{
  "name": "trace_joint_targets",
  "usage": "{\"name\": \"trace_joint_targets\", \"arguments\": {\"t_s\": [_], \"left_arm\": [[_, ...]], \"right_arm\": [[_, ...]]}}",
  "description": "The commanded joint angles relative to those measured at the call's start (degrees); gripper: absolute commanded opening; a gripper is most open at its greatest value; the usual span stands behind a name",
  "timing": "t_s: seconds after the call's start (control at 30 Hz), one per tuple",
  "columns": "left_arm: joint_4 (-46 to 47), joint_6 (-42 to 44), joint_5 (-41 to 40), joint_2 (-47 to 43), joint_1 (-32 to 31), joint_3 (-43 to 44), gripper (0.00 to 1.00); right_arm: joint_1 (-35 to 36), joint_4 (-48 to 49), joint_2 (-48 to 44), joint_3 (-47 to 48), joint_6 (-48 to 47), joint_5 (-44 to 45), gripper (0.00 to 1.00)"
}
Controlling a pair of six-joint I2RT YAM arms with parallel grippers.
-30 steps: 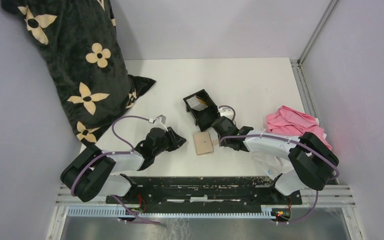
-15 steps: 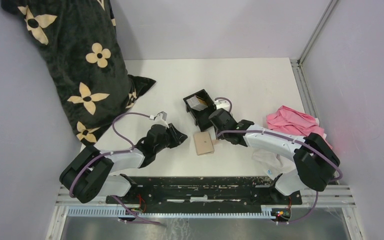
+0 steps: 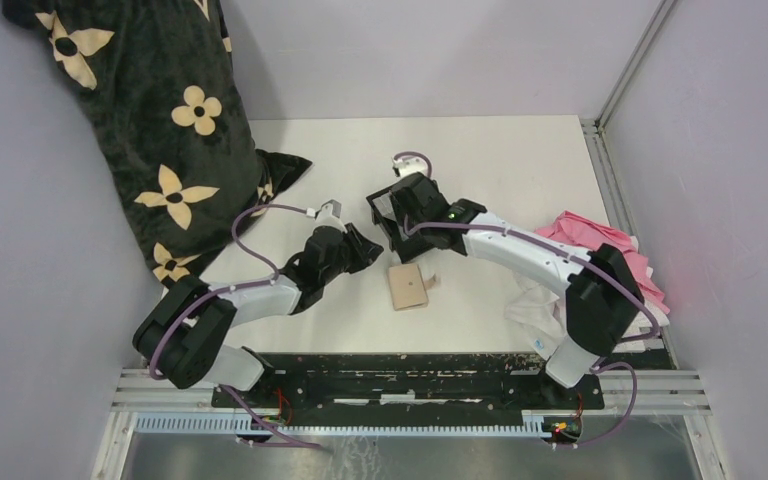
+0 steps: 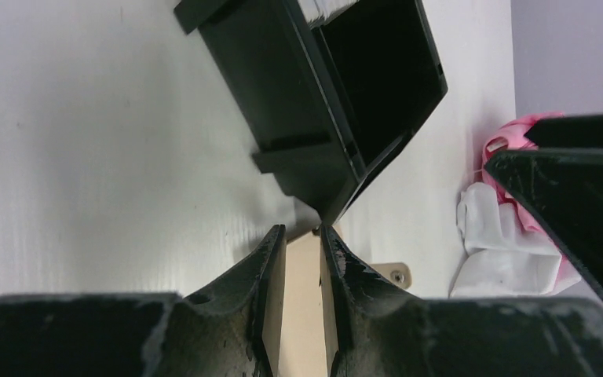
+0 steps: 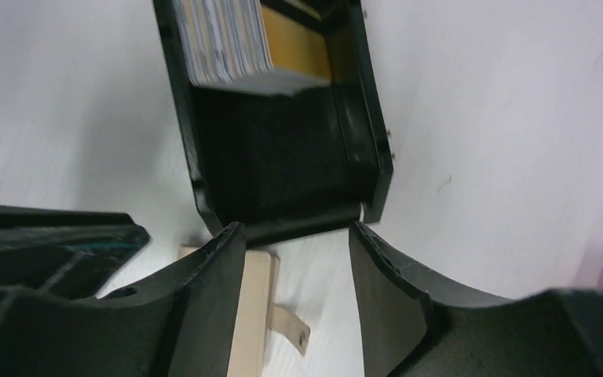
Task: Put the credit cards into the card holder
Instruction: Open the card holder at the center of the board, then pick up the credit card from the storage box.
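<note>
The tan card holder lies closed on the white table, snap tab to the right; it also shows in the right wrist view and between my left fingers. Pale grey-white cards and a golden-yellow card stand in the far compartment of the black tray. No blue card shows. My right gripper hangs open and empty over the tray's near end. My left gripper sits just left of the tray corner, jaws a narrow gap apart, holding nothing.
The tray's near compartment is bare. A pink cloth and a white cloth lie at the right. A black cushion with cream flowers fills the back left. Grey walls close in both sides.
My right gripper has moved from beside the card holder away from me to above the black tray. My left gripper has crept forward toward the tray corner.
</note>
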Motion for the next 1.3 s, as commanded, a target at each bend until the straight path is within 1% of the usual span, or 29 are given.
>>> {"name": "trace_joint_targets", "arguments": {"t_s": [0.0, 0.17, 0.37, 0.63, 0.93, 1.27], "left_arm": [[0.19, 2.73, -0.39, 4.05, 1.32, 4.88, 0.29], [0.2, 3.0, 1.18, 7.42, 2.99, 7.67, 0.29], [0.66, 2.98, 3.0, 10.32, 5.32, 9.47, 0.29], [2.35, 2.54, 4.69, 14.15, 6.69, 11.4, 0.29], [4.04, 1.96, 5.99, 16.77, 7.5, 12.74, 0.29], [4.82, 1.94, 7.02, 18.93, 7.8, 14.37, 0.29]], "right_arm": [[-1.54, -1.97, 5.2, 10.25, -6.22, -1.43, 0.59], [-4.47, -2.76, 11.36, 18.01, -8.77, -6.3, 0.61], [-8.19, -0.71, 16.64, 22.23, -9.49, -14.76, 0.61], [-12.29, 0.83, 22.24, 27.53, -8.79, -24.46, 0.62], [-15.1, 1.92, 27.4, 31.54, -5.86, -32.73, 0.63], [-16.56, 3.54, 30.46, 31.7, -3.6, -36.58, 0.62]]}}
